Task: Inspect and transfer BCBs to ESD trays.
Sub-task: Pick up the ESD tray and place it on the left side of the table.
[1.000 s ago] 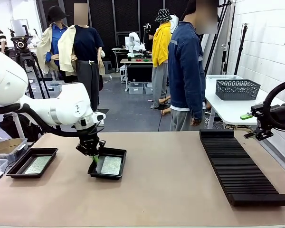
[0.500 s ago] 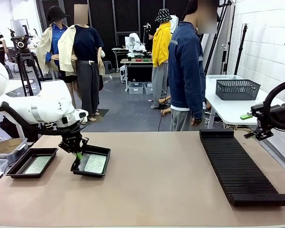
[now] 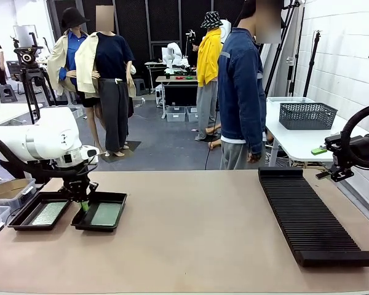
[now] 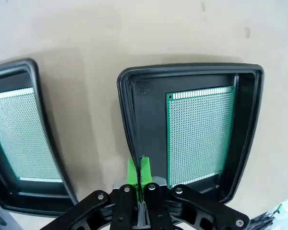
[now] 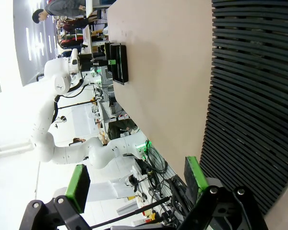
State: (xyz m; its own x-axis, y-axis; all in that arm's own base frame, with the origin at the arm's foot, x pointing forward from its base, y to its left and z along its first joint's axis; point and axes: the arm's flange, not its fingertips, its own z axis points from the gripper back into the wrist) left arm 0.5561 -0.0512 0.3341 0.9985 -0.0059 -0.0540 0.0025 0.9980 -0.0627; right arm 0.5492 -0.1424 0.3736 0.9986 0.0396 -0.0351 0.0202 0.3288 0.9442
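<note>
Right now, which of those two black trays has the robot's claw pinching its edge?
The right-hand tray, nearer the table's middle: the left gripper is shut on its rim. The other tray lies untouched beside it.

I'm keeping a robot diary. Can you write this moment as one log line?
left gripper: shut on rim of right tray, board inside | left tray: holds board | right gripper: open, by rack

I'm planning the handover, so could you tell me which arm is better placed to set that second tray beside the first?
Left. The left gripper is shut on the rim of the second tray, beside the first tray. The right gripper hangs open by the rack.
</note>
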